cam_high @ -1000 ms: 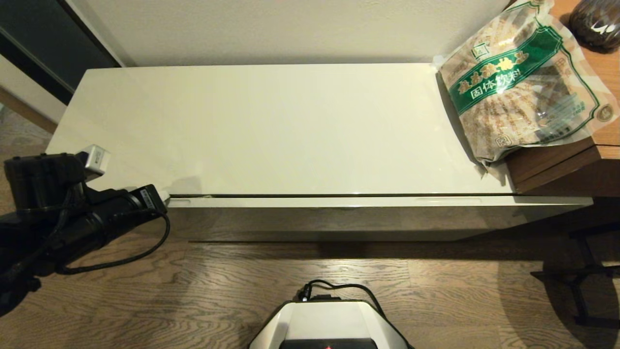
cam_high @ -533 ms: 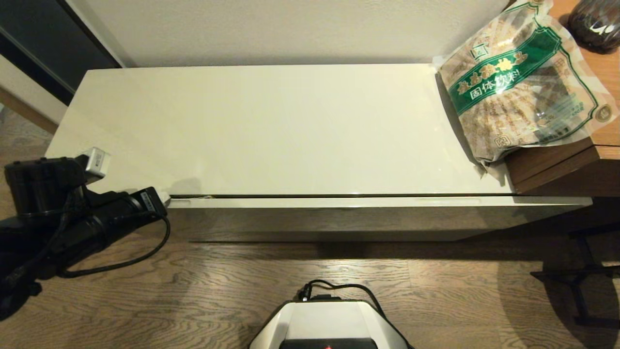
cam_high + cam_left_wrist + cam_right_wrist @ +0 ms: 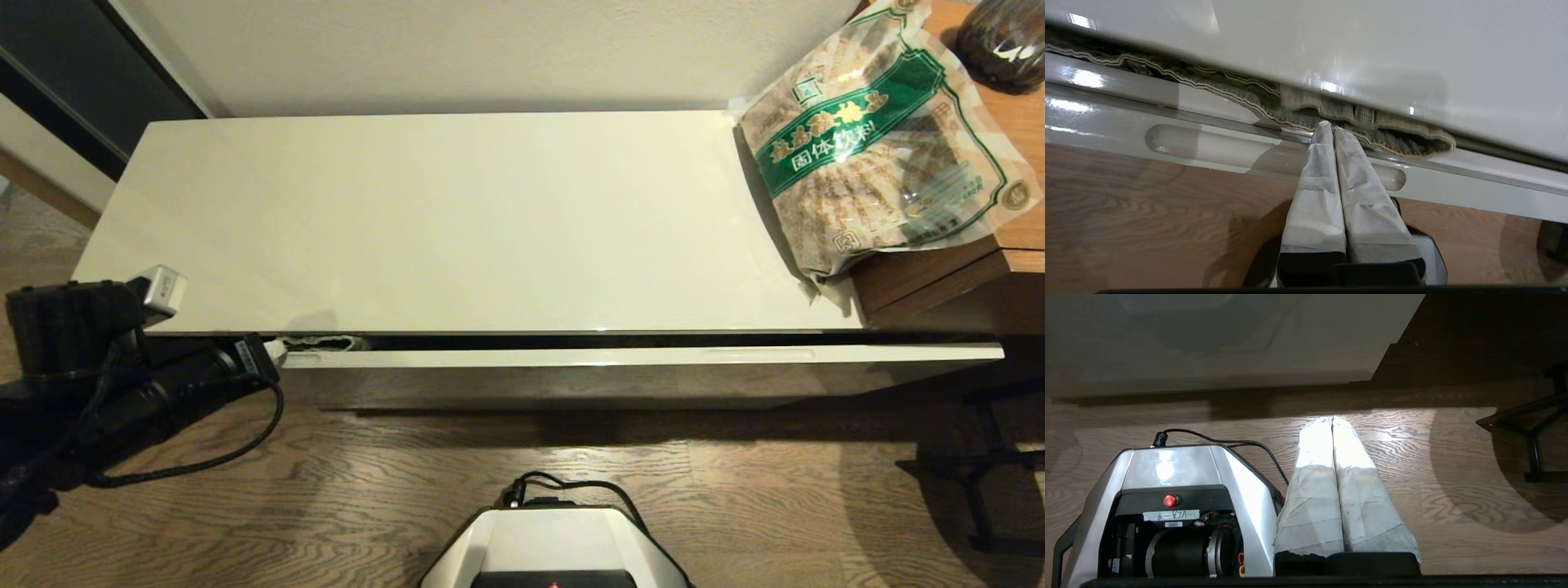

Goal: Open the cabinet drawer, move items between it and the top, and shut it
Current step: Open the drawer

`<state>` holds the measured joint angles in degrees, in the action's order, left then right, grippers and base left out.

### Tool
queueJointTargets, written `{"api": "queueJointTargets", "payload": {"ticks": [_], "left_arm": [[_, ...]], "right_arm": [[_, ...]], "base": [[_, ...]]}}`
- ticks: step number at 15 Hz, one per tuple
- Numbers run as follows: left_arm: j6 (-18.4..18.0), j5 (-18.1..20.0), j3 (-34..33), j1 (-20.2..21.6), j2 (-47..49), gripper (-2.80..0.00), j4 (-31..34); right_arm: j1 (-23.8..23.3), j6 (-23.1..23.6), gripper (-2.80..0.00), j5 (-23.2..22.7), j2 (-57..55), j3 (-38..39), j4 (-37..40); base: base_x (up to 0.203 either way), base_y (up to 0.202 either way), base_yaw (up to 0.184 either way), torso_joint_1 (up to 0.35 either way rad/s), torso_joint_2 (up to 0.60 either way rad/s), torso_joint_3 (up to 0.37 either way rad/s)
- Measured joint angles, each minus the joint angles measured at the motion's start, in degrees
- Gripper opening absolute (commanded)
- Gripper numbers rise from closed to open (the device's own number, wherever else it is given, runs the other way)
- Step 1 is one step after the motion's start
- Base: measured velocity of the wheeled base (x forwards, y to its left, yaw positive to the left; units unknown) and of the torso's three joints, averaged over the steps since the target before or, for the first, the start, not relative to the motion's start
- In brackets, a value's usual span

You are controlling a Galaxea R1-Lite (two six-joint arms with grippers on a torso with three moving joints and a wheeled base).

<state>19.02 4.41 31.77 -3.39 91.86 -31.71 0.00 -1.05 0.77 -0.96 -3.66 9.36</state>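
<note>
Head view showed the left end effector, fingers clenched, at the slightly open cabinet drawer; right end effector clenched.

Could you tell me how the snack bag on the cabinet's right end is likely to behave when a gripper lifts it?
The bag looks like thin, crinkled clear plastic, so probably floppy and slippery. Its brown contents look loose, so they may shift and sag. It seems light for its size.

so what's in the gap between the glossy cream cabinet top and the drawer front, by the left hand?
Folded grey-green denim garment, its stitched hem showing in the left wrist view; the shut left hand tips touch it.
</note>
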Motion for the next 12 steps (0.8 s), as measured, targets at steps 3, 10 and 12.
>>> {"api": "queueJointTargets", "payload": {"ticks": [3, 10, 12], "left_arm": [[0.0, 2.3, -0.5, 0.1, -2.1, -2.80, 5.8], [0.2, 9.7, 3.8, 0.3, -15.5, -2.80, 45.6], [1.1, 11.1, 5.1, 0.5, -22.2, -2.80, 53.2]], "right_arm": [[0.0, 0.0, -2.80, 0.0, 0.0, 0.0, 0.0], [0.1, 0.0, -2.80, 0.0, 0.0, 0.0, 0.0], [0.0, 0.0, -2.80, 0.0, 0.0, 0.0, 0.0]], "base": [[0.000, 0.000, 0.000, 0.000, 0.00, 0.000], [0.000, 0.000, 0.000, 0.000, 0.00, 0.000], [0.000, 0.000, 0.000, 0.000, 0.00, 0.000]]}}
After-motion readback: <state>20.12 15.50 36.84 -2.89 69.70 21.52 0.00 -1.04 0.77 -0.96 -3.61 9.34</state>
